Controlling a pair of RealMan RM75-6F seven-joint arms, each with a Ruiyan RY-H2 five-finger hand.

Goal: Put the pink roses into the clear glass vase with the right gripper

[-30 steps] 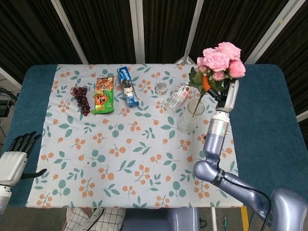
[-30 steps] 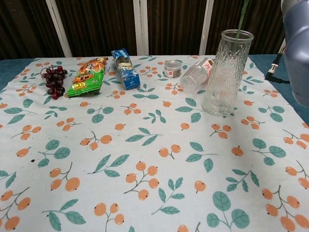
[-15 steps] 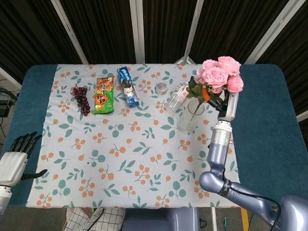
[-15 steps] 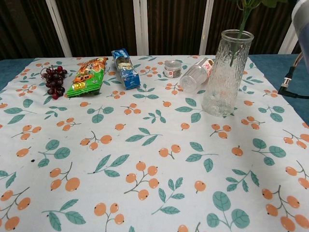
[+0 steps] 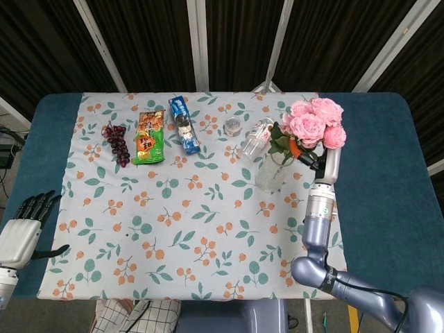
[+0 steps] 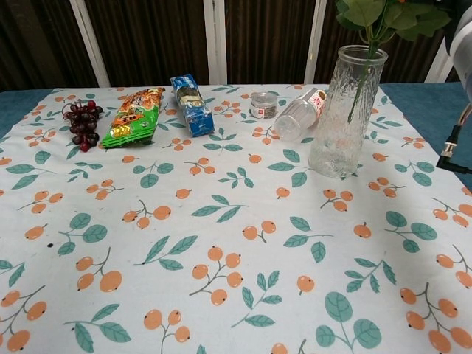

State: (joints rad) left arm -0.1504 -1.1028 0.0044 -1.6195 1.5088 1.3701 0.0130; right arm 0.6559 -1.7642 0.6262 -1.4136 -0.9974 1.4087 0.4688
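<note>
The pink roses (image 5: 313, 123) hang over the clear glass vase (image 5: 275, 171), held by my right hand (image 5: 313, 157) among the leaves. Their green stem (image 6: 361, 81) reaches down inside the vase (image 6: 344, 110), which stands upright at the table's right side. In the chest view only the leaves (image 6: 387, 13) show at the top edge; the blooms and the hand are cut off. My left hand (image 5: 28, 225) rests open at the table's near left corner, holding nothing.
Along the far edge lie a bunch of grapes (image 5: 117, 142), a green snack bag (image 5: 148, 137), a blue biscuit pack (image 5: 184, 124), a small tin (image 5: 233, 126) and a plastic bottle (image 5: 257, 138) lying beside the vase. A floral cloth (image 5: 187, 208) covers the table.
My right hand has lowered the roses, and the stem has slid deeper into the vase. The leaves have come down into the chest view. The left hand has stayed still.
</note>
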